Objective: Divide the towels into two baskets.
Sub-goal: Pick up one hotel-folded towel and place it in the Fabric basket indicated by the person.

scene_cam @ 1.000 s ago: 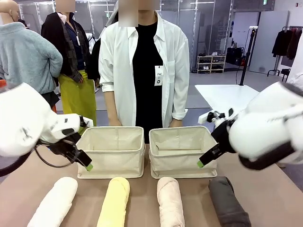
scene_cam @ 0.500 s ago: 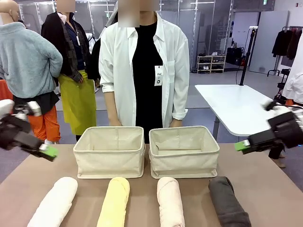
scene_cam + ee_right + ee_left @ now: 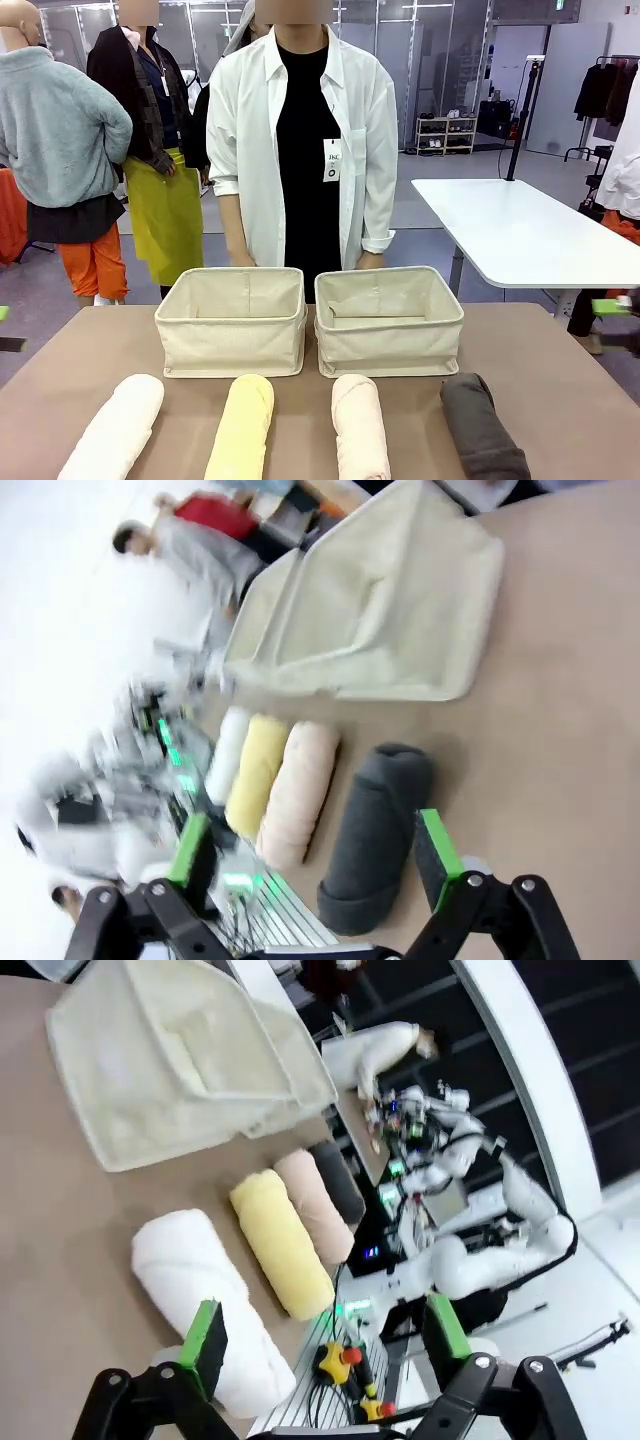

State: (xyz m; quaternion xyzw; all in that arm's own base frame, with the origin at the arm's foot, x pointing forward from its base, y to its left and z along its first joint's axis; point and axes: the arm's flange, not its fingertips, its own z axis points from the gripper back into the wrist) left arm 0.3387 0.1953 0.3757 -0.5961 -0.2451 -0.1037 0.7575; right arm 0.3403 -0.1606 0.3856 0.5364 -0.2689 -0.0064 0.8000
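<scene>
Left claw (image 3: 323, 1332) has its fingers spread wide with nothing between them; right claw (image 3: 313, 848) is likewise spread and empty. We note both hang off to their own sides of the table (image 3: 560, 400), the left one looking down toward the white towel (image 3: 115, 425), the right one toward the grey towel (image 3: 483, 430). Four rolled towels lie in a row along the near edge: white at far left, then the yellow towel (image 3: 242, 425), the pink towel (image 3: 360, 425), grey at far right. Each is apart from its neighbour, long axes running near to far. We judge the gaps let a claw close across one roll without catching the next. Beyond the row sit the left basket (image 3: 232, 345) and the right basket (image 3: 388, 350), just beside each other, tops open, both empty. A person (image 3: 305, 150) stands at the far side behind them. No towel sorted yet. We reckon the outer towels suit each arm first, white for left, grey for right; wide fingers fit thick rolls.
</scene>
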